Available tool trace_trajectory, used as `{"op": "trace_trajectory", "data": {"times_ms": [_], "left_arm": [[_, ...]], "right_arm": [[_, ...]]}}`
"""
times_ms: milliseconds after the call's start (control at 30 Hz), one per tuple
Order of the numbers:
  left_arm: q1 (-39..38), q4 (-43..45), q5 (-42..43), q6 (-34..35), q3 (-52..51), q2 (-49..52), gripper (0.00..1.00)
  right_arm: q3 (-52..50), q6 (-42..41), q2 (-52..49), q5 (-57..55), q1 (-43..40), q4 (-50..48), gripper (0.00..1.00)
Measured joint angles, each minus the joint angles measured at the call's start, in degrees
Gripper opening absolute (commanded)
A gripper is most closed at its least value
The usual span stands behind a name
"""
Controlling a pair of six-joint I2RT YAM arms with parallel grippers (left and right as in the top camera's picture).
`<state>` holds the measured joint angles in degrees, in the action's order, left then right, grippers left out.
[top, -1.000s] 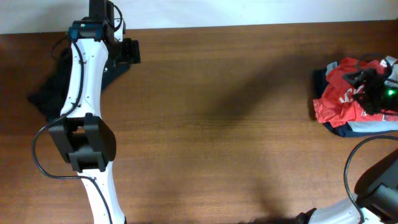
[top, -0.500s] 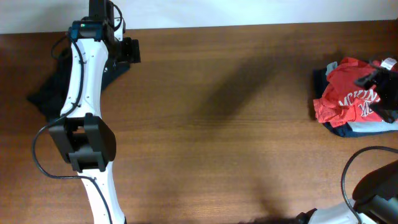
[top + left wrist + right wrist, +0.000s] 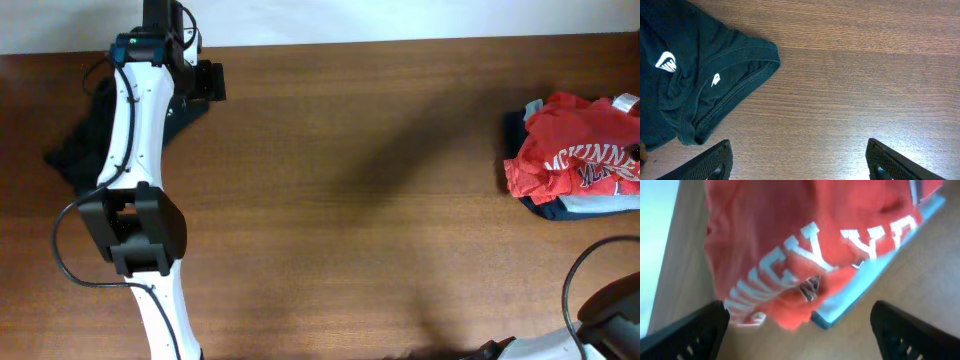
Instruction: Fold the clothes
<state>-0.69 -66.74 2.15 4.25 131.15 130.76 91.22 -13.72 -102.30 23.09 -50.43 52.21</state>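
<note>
Seen from overhead, the black garment lies bunched at the upper left of the table, and the red shirt is crumpled at the right edge.

In the left wrist view, the left gripper is spread wide over bare wood, with the black garment at the upper left.

In the right wrist view, the right gripper is also spread and holds nothing. The red shirt fills the top, lying over a light blue cloth.

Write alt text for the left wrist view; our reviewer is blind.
A black garment with two small white logos lies at left on a wooden table. The left gripper, open and empty, shows fingertips at the bottom corners.
</note>
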Motion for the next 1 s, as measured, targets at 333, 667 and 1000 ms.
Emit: {"op": "trace_trajectory", "data": {"times_ms": [333,667,1000], "left_arm": [[0.0,0.0,0.0,0.0,0.0,0.0,0.85],[0.0,0.0,0.0,0.0,0.0,0.0,0.85],[0.0,0.0,0.0,0.0,0.0,0.0,0.85]], "right_arm": [[-6.9,-3.2,-1.2,-0.2,0.0,-15.0,0.84],[-6.9,-4.0,-1.8,-2.2,0.0,-20.5,0.21],[-7.0,-0.2,-4.7,0.3,0.0,-30.8,0.04]]}}
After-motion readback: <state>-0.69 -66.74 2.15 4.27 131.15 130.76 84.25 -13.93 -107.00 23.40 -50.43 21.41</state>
